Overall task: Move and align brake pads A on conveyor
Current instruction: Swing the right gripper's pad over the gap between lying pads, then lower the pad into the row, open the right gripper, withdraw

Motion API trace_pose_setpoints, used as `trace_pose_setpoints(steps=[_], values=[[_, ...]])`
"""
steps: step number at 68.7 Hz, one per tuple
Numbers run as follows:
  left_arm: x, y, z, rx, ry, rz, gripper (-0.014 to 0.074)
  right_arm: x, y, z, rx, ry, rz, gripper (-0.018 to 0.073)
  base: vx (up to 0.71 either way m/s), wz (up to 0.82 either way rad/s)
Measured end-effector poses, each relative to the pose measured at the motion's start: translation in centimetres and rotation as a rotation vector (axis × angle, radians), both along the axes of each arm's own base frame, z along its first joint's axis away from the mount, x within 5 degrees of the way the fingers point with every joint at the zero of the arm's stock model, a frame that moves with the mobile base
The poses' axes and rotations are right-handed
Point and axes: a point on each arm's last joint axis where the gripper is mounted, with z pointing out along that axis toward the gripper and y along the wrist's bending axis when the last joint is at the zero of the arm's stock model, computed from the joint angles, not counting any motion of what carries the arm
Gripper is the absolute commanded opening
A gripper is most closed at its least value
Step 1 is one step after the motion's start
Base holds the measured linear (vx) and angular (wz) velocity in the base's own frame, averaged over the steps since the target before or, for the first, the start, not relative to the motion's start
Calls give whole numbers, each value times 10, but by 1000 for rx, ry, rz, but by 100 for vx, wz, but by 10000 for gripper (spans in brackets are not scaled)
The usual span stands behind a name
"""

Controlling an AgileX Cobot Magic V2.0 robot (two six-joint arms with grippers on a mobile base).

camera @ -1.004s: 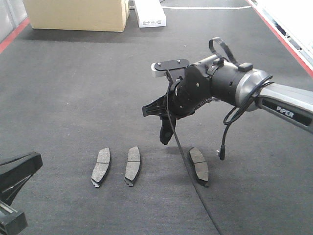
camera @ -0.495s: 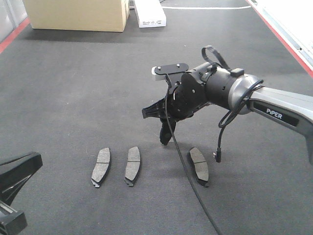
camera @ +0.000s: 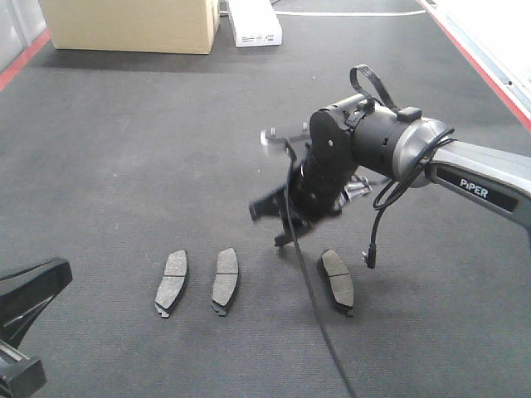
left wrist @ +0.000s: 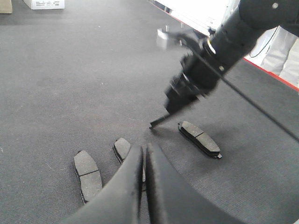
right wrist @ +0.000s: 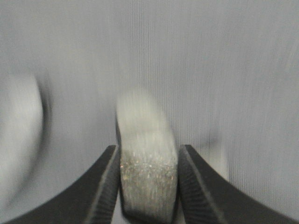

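1. While the right gripper [camera: 282, 228] hangs tilted above the conveyor [camera: 124, 149], its wrist view shows the fingers [right wrist: 105, 184] clenched on a pale, blurred flat piece, which I judge to be the 4th brake pad [right wrist: 148, 177].
2. 3 brake pads lie flat on the belt near the camera: the left pad [camera: 171, 282], the middle pad [camera: 225, 280] just beside it, and the right pad [camera: 338, 279] set apart, with a gap between it and the middle one.
3. All 3 point roughly the same way, near to far, so that much of the row looks done.
4. What seems left is to set the held pad into the gap and square it with the others; the gripper is over that gap now.
5. At the near left, the left gripper [left wrist: 144, 168] is clear of the pads, its fingers pressed together with nothing between them.
6. A cardboard box [camera: 133, 23] and a white carton [camera: 255, 23] stand at the far end.
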Motion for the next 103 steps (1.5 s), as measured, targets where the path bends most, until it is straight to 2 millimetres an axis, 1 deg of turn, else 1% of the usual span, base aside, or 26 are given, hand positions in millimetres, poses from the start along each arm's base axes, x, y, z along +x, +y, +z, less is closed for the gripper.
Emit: trace_pose_setpoints(steps=[5, 10, 20, 25, 40, 49, 61, 71, 76, 83, 89, 98, 103], values=[[0, 0, 0, 0, 0, 0, -6, -5, -1, -9, -30, 72, 25, 42, 0, 0], [0, 0, 0, 0, 0, 0, -6, -6, 0, -14, -32, 102, 40, 42, 0, 0], [0, 0, 0, 0, 0, 0, -6, -8, 2, -15, -8, 125, 49, 42, 0, 0], [0, 0, 0, 0, 0, 0, -6, -9, 4, -18, 12, 147, 51, 43, 0, 0], [0, 0, 0, 0, 0, 0, -6, -6, 9, -46, 8, 216, 41, 46, 0, 0], [0, 0, 0, 0, 0, 0, -6, -7, 10, -48, 21, 231, 22, 46, 0, 0], [0, 0, 0, 0, 0, 0, -6, -11, 15, -48, 89, 283, -28, 47, 0, 0], [0, 0, 0, 0, 0, 0, -6, -11, 16, -47, 105, 278, -32, 50, 0, 0], [0, 0, 0, 0, 0, 0, -6, -11, 15, -42, 102, 264, -28, 50, 0, 0], [0, 0, 0, 0, 0, 0, -6, -13, 13, -23, 113, 216, -11, 50, 0, 0], [0, 0, 0, 0, 0, 0, -6, -16, 11, 0, 131, 156, 30, 46, 0, 0], [0, 0, 0, 0, 0, 0, -6, -25, 6, 37, 157, 65, 88, -8, 0, 0], [0, 0, 0, 0, 0, 0, -6, -29, 3, 55, 174, 11, 112, -5, 0, 0]])
